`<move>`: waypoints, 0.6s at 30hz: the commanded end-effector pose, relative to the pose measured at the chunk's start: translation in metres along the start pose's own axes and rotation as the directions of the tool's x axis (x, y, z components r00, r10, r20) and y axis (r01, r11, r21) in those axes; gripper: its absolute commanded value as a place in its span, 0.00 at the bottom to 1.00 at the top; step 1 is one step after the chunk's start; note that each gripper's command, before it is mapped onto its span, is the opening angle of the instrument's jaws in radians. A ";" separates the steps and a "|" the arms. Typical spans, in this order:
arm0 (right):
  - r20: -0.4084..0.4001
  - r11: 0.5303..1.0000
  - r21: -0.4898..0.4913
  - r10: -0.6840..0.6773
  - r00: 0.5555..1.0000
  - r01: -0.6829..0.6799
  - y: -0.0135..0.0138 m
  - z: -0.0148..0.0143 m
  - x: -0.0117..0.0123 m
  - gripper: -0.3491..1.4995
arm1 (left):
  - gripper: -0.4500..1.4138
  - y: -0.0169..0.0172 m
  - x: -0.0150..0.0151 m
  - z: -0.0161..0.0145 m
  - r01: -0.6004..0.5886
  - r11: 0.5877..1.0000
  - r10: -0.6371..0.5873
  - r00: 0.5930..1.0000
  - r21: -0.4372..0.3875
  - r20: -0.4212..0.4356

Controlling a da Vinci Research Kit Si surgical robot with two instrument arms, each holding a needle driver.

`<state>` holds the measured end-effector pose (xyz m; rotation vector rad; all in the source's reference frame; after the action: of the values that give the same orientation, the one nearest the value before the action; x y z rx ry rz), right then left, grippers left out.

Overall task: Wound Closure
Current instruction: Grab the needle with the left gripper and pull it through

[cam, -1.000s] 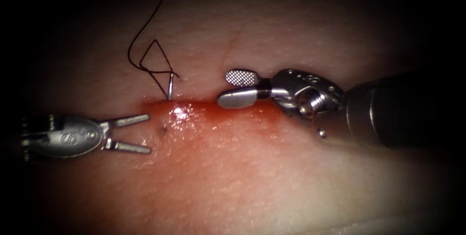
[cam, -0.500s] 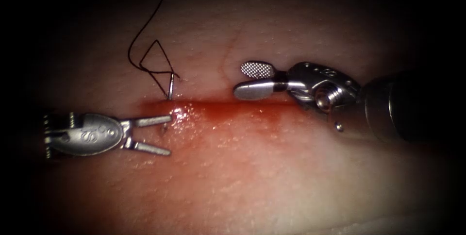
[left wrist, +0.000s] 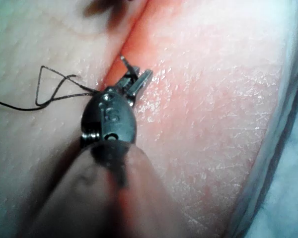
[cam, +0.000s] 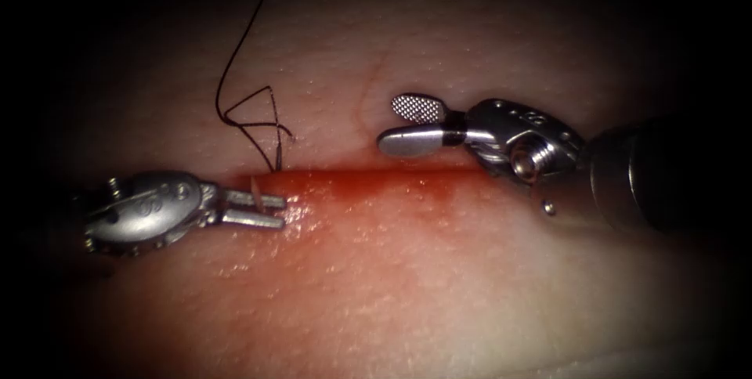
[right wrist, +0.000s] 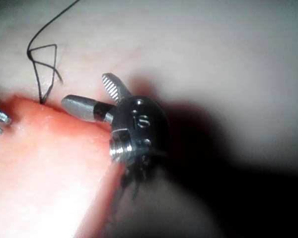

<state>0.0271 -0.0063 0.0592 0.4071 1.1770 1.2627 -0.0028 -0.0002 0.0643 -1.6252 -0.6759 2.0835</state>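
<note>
1. The needle [cam: 276, 152] sits in the tissue [cam: 439, 285] at the left end of the cut [cam: 376, 171]. Its tail shaft stands out of the upper edge, left of centre in the frame. A short pale sliver of its tip shows at the lower edge.
2. My left end effector [cam: 262, 211] comes in from the left of the frame. It is drawn down to a slim gap on that tip end, and I judge it is gripping the needle just behind the point.
3. Handling, as I judge it: the needle is light, stiff and slick when wet. A hold just behind the point rather than on it looks safest, and any movement should follow its curve so the soft tissue doesn't tear.
4. The thread [cam: 235, 58] runs from the needle's tail in loose loops over the upper left tissue, then climbs to the top of the frame. It looks fine and limp, and it would snag easily.
5. My right end effector [cam: 389, 122] hovers right of centre just above the cut, spread wide and holding nothing.
6. The only hollow here is the cut itself. Red fluid [cam: 352, 191] fills it and spreads over the lower edge, so I expect slippery going.
</note>
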 end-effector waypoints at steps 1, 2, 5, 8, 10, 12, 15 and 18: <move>-0.001 1.000 0.002 0.000 1.000 0.000 0.0001 0.0008 -0.0004 0.71 | 0.00 -0.0003 -0.0002 0.0005 0.053 0.999 -0.053 0.999 -0.007 -0.009; -0.001 1.000 0.002 0.000 1.000 0.000 0.0001 0.0008 -0.0005 0.71 | 0.00 -0.0003 -0.0002 0.0005 0.076 0.997 -0.076 0.997 -0.011 -0.013; -0.001 1.000 0.002 0.000 1.000 0.000 0.0000 0.0009 -0.0005 0.71 | 0.00 -0.0004 0.0004 0.0000 0.197 0.980 -0.199 0.978 -0.039 -0.055; 0.000 1.000 0.004 0.000 1.000 0.000 0.0000 0.0009 -0.0005 0.71 | 0.00 -0.0005 0.0013 -0.0007 0.313 0.947 -0.319 0.944 -0.077 -0.081; 0.000 1.000 0.004 0.000 1.000 0.000 0.0000 0.0009 -0.0005 0.71 | 0.00 -0.0005 0.0018 -0.0010 0.348 0.933 -0.357 0.930 -0.096 -0.091; 0.000 1.000 0.004 0.000 1.000 0.000 0.0000 0.0009 -0.0005 0.70 | 0.00 -0.0004 0.0026 -0.0016 0.400 0.908 -0.414 0.904 -0.125 -0.109; 0.001 1.000 0.006 0.000 1.000 0.000 -0.0001 0.0009 -0.0006 0.70 | 0.00 -0.0002 0.0036 -0.0023 0.500 0.840 -0.532 0.835 -0.211 -0.139; 0.000 1.000 0.006 0.000 1.000 0.000 -0.0002 0.0011 -0.0007 0.70 | 0.00 -0.0001 0.0045 -0.0030 0.566 0.772 -0.616 0.779 -0.289 -0.121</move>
<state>0.0277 -0.0066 0.0592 0.4119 1.1791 1.2601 -0.0003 0.0031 0.0593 -1.4569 -1.2441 1.3639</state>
